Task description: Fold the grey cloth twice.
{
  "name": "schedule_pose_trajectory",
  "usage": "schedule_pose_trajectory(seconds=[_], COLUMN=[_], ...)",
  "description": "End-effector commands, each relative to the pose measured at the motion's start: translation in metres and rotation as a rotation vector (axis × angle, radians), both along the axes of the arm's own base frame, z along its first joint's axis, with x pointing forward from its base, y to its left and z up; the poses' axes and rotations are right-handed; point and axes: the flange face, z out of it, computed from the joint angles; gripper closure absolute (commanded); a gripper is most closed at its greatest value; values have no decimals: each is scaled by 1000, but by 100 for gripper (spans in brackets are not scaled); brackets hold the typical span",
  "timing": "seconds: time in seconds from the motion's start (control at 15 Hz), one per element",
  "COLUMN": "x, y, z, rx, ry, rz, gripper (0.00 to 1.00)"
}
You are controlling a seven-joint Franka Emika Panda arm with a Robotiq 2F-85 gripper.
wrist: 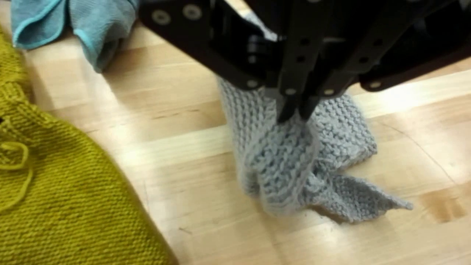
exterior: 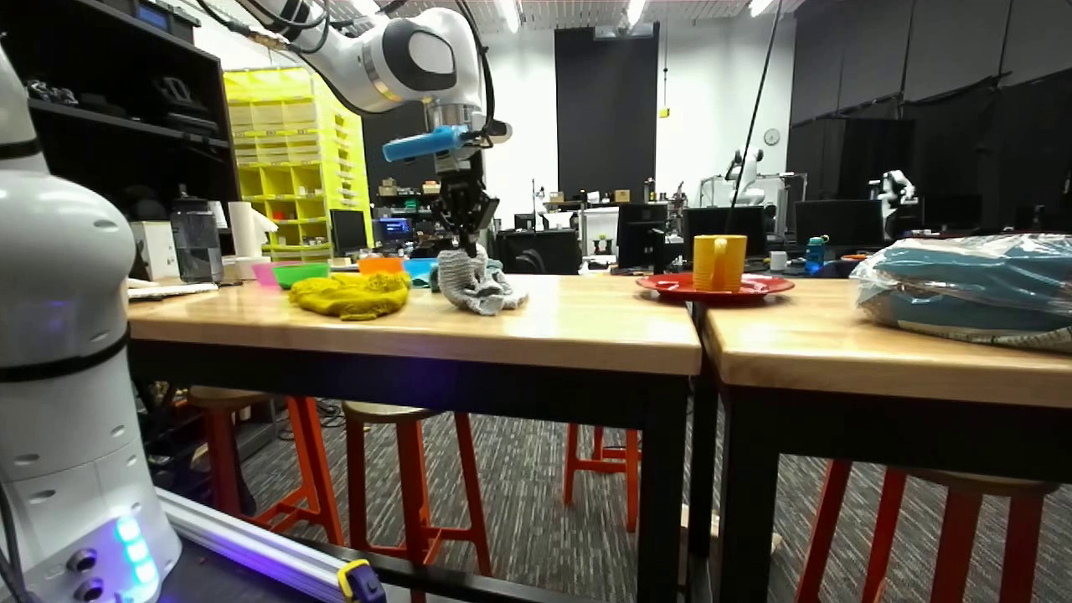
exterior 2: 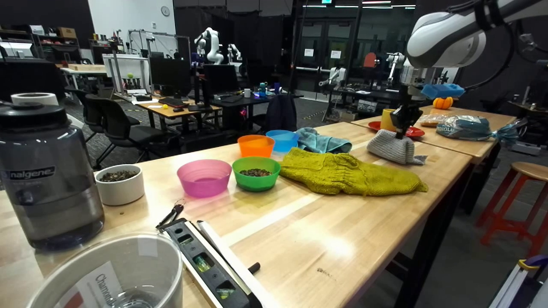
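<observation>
Mustard knit (wrist: 73, 206), far L in wrist view, lies apart; a low swing that way might snag it. Then grey cloth (wrist: 276, 169), bunched on table (wrist: 191, 165), gripper (wrist: 296, 115) above w/ jaws together, pinching a fold; bite looks shallow, so it may slip. Far R, cloth's twisted end could trap under, making fold crooked.

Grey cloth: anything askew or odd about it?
Yes. In the wrist view the grey cloth is bunched below the gripper, and a pointed flap sticks out at lower right, so its edges don't line up like a neat fold.
</observation>
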Motion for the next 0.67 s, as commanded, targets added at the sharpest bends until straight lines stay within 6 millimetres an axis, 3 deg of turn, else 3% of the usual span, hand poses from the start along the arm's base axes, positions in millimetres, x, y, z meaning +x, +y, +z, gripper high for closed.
schedule_pose_trajectory(seconds=[0.0, 0.6], x=[-3, 6], y=[-28, -78], z=[9, 11], rx=[30, 47], ry=[-7, 0], rz=[-28, -124], gripper=[99, 99])
